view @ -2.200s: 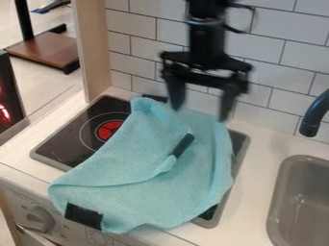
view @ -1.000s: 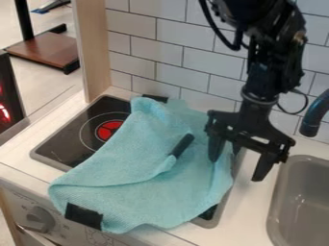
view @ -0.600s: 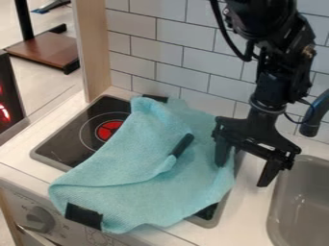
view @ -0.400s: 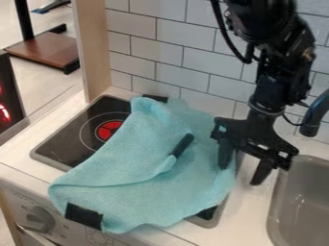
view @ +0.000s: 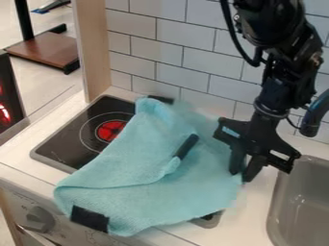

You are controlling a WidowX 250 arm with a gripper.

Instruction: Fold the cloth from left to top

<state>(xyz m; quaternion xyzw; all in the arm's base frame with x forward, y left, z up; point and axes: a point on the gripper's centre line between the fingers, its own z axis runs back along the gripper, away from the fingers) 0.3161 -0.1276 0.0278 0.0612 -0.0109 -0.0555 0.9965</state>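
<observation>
Camera view: left of the tool (view: 241,176) lies a black stovetop (view: 64,144) with a red burner (view: 110,130). Also left of the tool, the rumpled teal cloth (view: 147,158) partly covers the stovetop and reaches the fingertips. The tool is narrow, pinching the cloth's right edge. Right of the tool are a grey sink (view: 276,192) and a dark faucet (view: 314,115).

One gripper (view: 241,176), one cloth (view: 147,163), three black patches (view: 90,218), one sink (view: 302,206).
</observation>
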